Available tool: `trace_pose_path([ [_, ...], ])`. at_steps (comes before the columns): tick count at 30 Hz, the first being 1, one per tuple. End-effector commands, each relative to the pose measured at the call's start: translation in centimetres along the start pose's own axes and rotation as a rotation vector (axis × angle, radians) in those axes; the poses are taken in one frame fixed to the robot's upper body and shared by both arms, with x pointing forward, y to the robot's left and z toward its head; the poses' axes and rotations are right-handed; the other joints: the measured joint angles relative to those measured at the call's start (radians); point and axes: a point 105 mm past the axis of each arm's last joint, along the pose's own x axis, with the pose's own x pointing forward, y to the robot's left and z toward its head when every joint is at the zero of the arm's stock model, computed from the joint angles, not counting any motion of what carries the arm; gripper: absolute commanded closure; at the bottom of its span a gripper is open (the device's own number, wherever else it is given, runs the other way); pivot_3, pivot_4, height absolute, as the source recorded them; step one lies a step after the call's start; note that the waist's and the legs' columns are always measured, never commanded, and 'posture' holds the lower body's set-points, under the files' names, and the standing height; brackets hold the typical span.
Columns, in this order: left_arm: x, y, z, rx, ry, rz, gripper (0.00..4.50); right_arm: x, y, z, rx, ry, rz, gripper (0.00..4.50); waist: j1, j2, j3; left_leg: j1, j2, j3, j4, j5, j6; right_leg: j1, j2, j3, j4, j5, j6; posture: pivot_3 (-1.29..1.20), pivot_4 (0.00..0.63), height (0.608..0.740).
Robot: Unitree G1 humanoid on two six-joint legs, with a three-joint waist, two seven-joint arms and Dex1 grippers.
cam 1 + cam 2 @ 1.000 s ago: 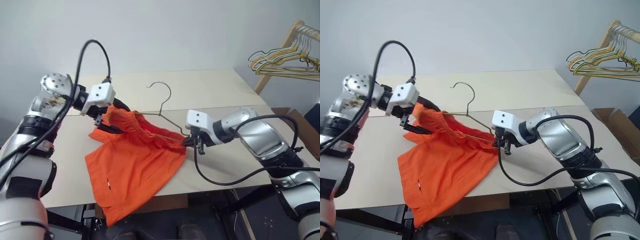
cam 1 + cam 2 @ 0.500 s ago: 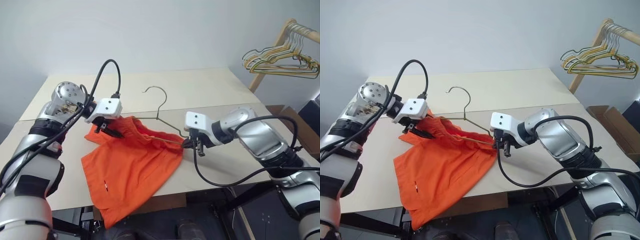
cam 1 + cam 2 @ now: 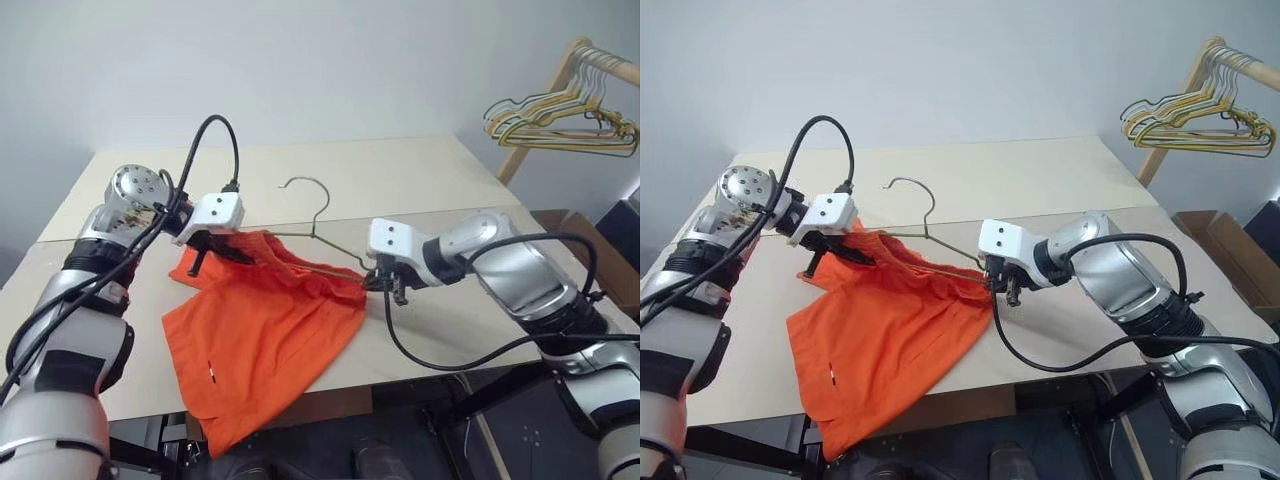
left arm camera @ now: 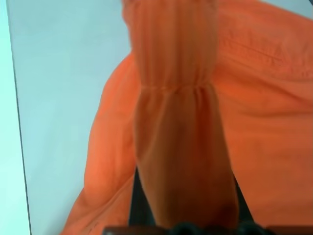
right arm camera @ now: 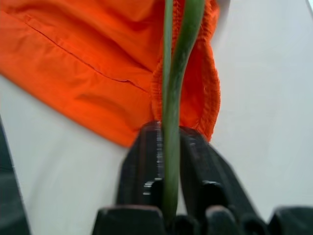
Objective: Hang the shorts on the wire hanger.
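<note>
Left end effector (image 3: 232,255) gripping shorts (image 3: 265,335)

It looks like a test room or lab: a bare grey wall (image 3: 330,60), a plain beige surface (image 3: 400,175), and a wooden rack (image 3: 560,90) with spare hangers (image 3: 560,125) beside it

Layout: shorts on the tabletop, hanger at their far edge

The shorts (image 3: 265,335) lay on the tabletop (image 3: 400,180), one leg hanging over its near edge. The wire hanger (image 3: 315,225) ran along their waistband, hook toward the far side. Left pincer (image 3: 205,255) sat at the waistband's left end, right pincer (image 3: 385,283) at its right end.
</note>
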Motion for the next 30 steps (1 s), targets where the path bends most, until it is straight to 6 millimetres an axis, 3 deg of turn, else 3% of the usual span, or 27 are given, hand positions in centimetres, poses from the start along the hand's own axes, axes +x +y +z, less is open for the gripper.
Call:
trace_pose_path([
  [1,-0.7,0.1,0.9,-0.006,-0.060,0.031,4.50,-3.3,-2.6,0.0,0.024,-0.036,-0.173,2.40,0.000,0.000,0.000,0.000,0.000,0.000,0.000,0.000,0.000,0.000,0.000,0.000,0.000,0.000,0.000,-0.16,0.000,0.740],
  [4,-1.1,-0.2,0.7,-0.057,-0.084,0.039,4.50,-6.4,-4.5,-1.2,0.126,-0.061,-0.305,1.37,0.001,0.000,0.000,0.000,0.000,0.000,0.000,0.000,0.000,0.000,0.000,0.000,0.000,0.000,0.000,-0.16,0.000,0.740],
  [8,-1.5,-0.6,0.2,-0.110,-0.099,0.050,4.50,-9.9,-5.5,-2.6,0.238,-0.121,-0.431,0.04,-0.002,0.000,0.000,0.000,0.000,0.000,0.000,0.000,0.000,0.000,0.000,0.000,0.000,0.000,0.000,-0.17,0.000,0.740],
  [13,-1.8,-0.5,0.1,-0.158,-0.129,0.075,4.50,-11.8,-4.5,-5.5,0.352,-0.188,-0.509,0.04,0.001,0.000,0.000,0.001,0.000,0.000,0.000,0.000,0.000,0.001,0.000,0.000,0.000,0.000,0.000,-0.17,0.000,0.740],
  [18,-1.6,-0.4,-0.1,-0.172,-0.135,0.080,4.50,-9.6,-1.0,-7.8,0.424,-0.226,-0.419,0.04,-0.001,-0.001,0.000,0.001,0.000,0.000,0.000,0.000,0.000,0.002,0.000,0.000,0.000,0.000,0.000,-0.17,0.000,0.740],
  [20,-1.6,-0.3,0.2,-0.180,-0.150,0.085,4.50,-7.7,0.4,-8.0,0.443,-0.249,-0.373,0.04,-0.005,-0.001,0.000,0.002,0.000,0.000,0.000,0.000,0.000,0.002,0.000,0.001,0.000,0.000,0.000,-0.17,0.000,0.740],
  [23,-1.7,-0.1,0.4,-0.181,-0.159,0.091,4.50,-4.8,1.4,-7.4,0.489,-0.311,-0.339,0.04,-0.018,-0.001,-0.001,0.004,0.000,0.000,0.000,0.000,0.000,0.003,0.000,0.001,0.001,0.000,0.000,-0.17,0.000,0.740],
  [30,-1.7,-0.2,0.5,-0.181,-0.164,0.094,4.50,1.1,1.7,-5.2,0.562,-0.389,-0.284,0.04,-0.028,-0.001,-0.001,0.003,0.000,-0.003,0.000,0.000,0.000,0.002,0.000,0.002,0.002,0.000,0.000,-0.15,0.000,0.740],
])
